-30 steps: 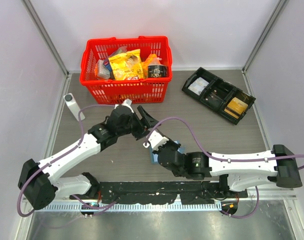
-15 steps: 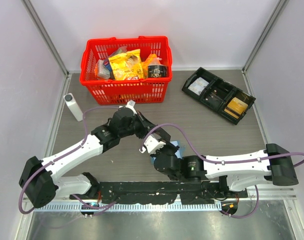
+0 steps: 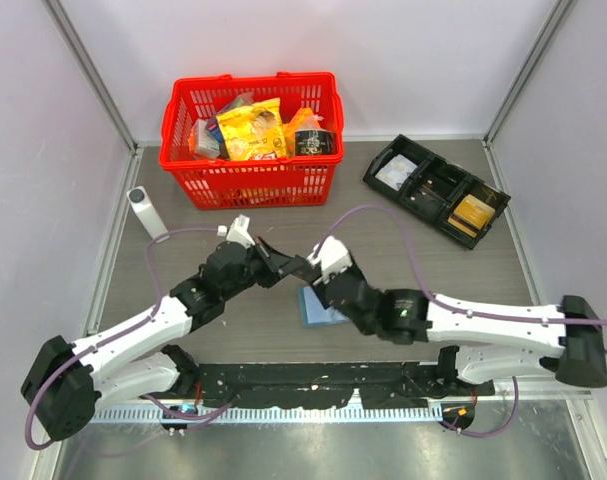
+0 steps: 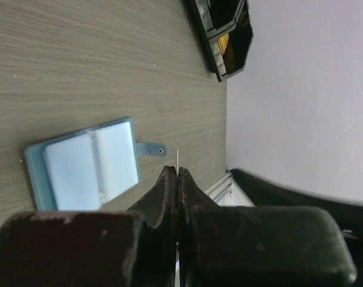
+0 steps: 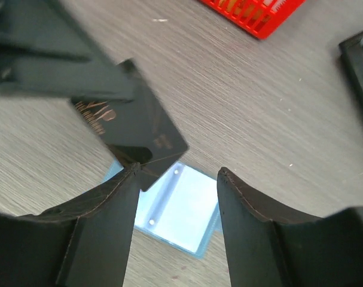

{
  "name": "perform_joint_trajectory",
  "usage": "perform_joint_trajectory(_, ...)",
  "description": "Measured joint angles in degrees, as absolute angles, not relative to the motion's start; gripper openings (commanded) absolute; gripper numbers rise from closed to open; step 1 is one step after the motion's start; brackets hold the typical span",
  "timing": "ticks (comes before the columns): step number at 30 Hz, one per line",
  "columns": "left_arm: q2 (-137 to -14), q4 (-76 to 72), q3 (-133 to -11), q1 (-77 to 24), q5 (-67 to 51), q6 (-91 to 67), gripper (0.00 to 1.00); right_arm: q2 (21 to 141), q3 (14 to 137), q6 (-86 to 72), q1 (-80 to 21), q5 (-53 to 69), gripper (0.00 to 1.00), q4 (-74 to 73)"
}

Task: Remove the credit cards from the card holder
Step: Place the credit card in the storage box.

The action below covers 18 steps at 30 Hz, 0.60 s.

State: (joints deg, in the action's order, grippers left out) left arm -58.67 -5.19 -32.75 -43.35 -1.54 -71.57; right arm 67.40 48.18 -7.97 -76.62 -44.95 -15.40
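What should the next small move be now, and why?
Probably draw the left tool back, carrying the card clear. It is shut on the dark card, the right tool stands open at the card's corner, and the card holder lies open on the table below.

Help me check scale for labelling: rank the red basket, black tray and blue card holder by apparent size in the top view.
1. red basket
2. black tray
3. card holder, partly hidden by the right arm, clearly smallest
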Motion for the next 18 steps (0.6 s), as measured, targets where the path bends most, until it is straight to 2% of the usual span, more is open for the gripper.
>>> perform_joint_trajectory(7,-53.8,-15.7,-23.7,-43.1,1.1,-68.8,0.00,51.6,41.5,-21.6,-61.8,-27.6,0.64,-10.9)
perform_joint_trajectory(10,-52.2,-20.8,-21.4,-43.1,1.5,-67.6,0.00,46.4,35.1,-28.5,-55.9,-19.4,0.65,-4.2)
perform_joint_trajectory(18,-51.1,-32.9,-19.3,-43.1,0.9,-67.0,0.00,45.8,22.2,-42.8,-52.7,-7.0,0.65,14.6)
